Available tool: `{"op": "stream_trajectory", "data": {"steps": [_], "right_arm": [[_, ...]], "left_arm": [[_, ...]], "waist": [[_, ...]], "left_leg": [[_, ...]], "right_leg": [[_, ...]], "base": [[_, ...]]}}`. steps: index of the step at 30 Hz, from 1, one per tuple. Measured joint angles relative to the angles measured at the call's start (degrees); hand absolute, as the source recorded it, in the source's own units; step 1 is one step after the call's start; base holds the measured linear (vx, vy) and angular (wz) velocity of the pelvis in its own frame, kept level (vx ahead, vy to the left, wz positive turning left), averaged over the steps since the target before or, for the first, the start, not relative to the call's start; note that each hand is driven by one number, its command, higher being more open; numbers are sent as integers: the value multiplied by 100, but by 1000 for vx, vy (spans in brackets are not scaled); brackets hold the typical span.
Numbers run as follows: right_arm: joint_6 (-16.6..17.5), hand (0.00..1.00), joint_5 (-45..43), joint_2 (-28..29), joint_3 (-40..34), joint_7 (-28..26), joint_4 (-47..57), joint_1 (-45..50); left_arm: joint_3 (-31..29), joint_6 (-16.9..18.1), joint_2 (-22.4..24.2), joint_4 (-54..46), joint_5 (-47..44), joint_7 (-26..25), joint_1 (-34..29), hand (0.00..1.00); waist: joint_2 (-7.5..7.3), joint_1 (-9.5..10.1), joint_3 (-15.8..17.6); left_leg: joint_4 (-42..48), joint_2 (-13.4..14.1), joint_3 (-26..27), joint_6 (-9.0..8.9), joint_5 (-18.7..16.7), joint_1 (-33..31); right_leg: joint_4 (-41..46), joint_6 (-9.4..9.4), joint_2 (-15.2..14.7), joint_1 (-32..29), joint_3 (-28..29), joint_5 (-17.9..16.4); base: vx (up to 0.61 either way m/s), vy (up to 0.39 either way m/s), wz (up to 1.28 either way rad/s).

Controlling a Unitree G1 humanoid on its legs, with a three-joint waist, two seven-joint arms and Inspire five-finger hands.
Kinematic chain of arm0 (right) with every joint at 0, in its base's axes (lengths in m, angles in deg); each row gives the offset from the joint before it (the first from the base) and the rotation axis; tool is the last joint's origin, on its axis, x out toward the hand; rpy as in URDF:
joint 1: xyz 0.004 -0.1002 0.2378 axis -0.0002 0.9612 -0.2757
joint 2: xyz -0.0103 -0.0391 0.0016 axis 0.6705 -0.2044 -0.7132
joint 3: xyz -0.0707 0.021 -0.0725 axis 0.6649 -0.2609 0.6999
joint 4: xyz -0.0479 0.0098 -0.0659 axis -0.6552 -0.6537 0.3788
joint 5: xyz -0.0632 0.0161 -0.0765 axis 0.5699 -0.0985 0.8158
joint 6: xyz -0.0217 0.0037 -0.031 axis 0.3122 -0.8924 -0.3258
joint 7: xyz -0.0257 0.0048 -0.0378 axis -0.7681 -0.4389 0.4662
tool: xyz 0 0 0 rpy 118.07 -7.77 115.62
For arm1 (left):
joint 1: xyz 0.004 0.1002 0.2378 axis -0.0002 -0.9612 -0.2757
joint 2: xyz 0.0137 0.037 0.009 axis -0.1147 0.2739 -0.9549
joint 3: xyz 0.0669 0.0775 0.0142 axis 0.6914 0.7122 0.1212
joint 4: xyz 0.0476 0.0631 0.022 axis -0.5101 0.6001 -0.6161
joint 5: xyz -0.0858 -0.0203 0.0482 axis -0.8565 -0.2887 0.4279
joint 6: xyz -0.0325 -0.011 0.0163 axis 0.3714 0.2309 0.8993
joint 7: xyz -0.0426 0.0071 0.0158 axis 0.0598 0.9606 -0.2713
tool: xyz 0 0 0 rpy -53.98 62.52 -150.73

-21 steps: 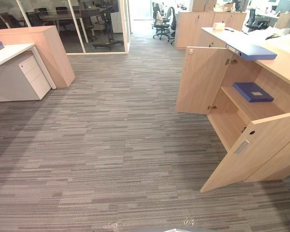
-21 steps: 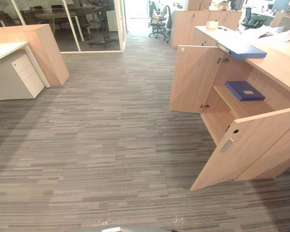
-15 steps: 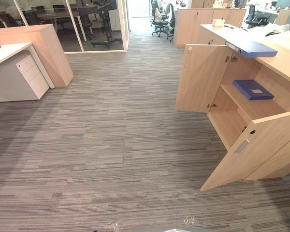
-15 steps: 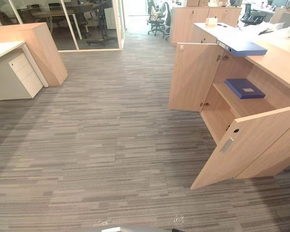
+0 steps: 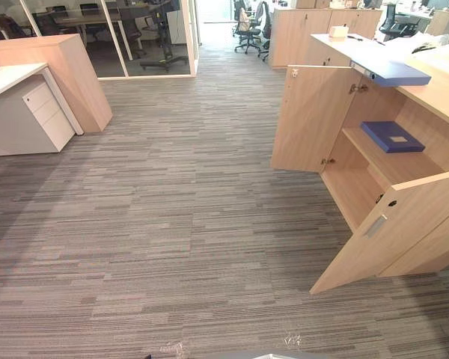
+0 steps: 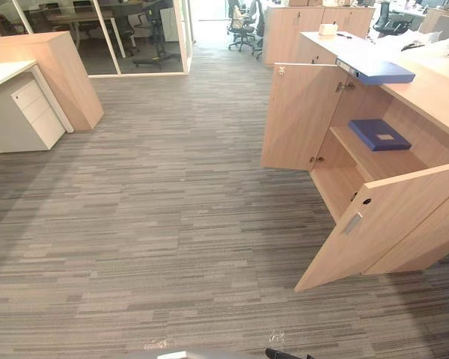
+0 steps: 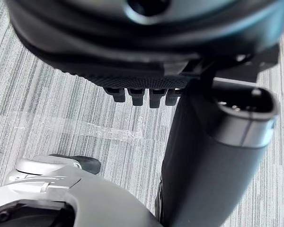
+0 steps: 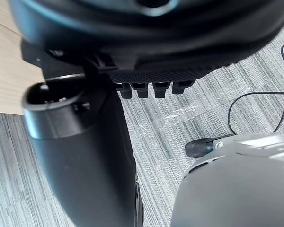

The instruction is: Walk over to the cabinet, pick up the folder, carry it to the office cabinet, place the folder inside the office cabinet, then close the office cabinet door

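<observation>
Hanging straight and released above the grey carpet [image 5: 172, 224], the fingers [image 7: 138, 97] of the left hand [image 7: 132, 52] and the fingers [image 8: 158, 89] of the right hand [image 8: 180, 47] grasp nothing, each thumb standing out beside its row. Off to the robot's right, the office cabinet [image 5: 438, 101] stands with both doors swung wide, the near door [image 5: 389, 232] angled out over the carpet and the far door [image 5: 310, 120] opened away. A blue folder [image 5: 391, 137] lies flat on the shelf [image 5: 374, 161] inside, while a second blue folder [image 5: 393, 72] rests on the cabinet's top at its front edge.
</observation>
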Motion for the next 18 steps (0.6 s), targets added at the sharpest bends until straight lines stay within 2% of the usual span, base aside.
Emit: {"op": "stream_trajectory", "data": {"steps": [2,3,5,7,8,9,10,11,14,16,17,18], "right_arm": [[2,100,-1,39,-34,4,2,-82],[7,100,-5,38,-41,7,30,-154],[7,100,-18,19,-10,27,235,-135],[4,100,-49,8,69,78,286,-135],[0,100,-53,0,160,124,290,-136],[-3,100,-55,1,200,142,291,-136],[-6,100,-56,0,269,148,305,-138],[-8,100,-58,9,254,149,335,-139],[-5,100,-139,26,250,162,422,-172],[-5,100,-232,18,247,234,421,-160],[-4,100,-232,10,247,245,421,-155],[-2,100,-231,53,212,265,406,-132]], "left_arm": [[-10,8,7,-67,-2,-39,41,100],[-51,21,71,-273,-2,-65,61,100],[-195,58,188,-699,15,-99,68,100],[-320,101,287,-1028,16,-109,67,100],[-360,183,347,-1296,17,-106,0,100],[-370,192,363,-1366,17,-110,-5,100],[-427,224,383,-1450,26,-114,-13,100],[-437,234,399,-1487,29,-118,-28,100],[-546,255,493,-1586,32,-141,-95,100],[-750,254,636,-1585,5,-245,-126,100],[-773,255,670,-1580,-23,-282,-152,100],[-900,249,698,-1551,-63,-313,-157,100]], "waist": [[0,0,122],[31,-1,288],[142,86,521],[102,141,673],[106,213,707],[89,222,701],[19,241,676],[13,252,671],[14,271,658],[44,281,639],[66,290,624],[16,335,603]], "left_leg": [[404,6,-10,-87,-165,-194],[1095,70,-9,-130,-494,-507],[2614,313,150,-461,-949,-1145],[4045,469,332,-375,-743,-1806],[4934,652,533,-258,-803,-2259],[5094,719,596,-260,-830,-2403],[5054,810,699,-261,-830,-2577],[4896,841,710,-261,-830,-2646],[3108,892,617,-258,-737,-2718],[1621,892,394,-324,-257,-2701],[1375,905,309,-356,-157,-2695],[1468,838,509,-560,480,-2622]], "right_leg": [[57,-5,-12,-18,-20,-7],[187,-97,26,-64,-52,-124],[507,-250,87,-119,-309,-355],[796,-312,60,-112,-292,-518],[1053,-302,-20,-104,-277,-695],[1116,-284,-82,-90,-269,-750],[1123,-211,-214,-28,-245,-802],[1125,-178,-280,-10,-226,-822],[1109,82,-634,50,-143,-957],[1100,467,-975,196,-124,-1171],[1099,583,-1058,247,-110,-1240],[1068,778,-1315,429,-81,-1375]], "base": [[-36,9,6],[-93,7,9],[-145,27,8],[-77,15,-3],[-4,6,-10],[56,29,-8],[65,36,-5],[108,91,-11],[279,250,-5],[342,348,-2],[387,434,-17],[429,483,-45]]}}
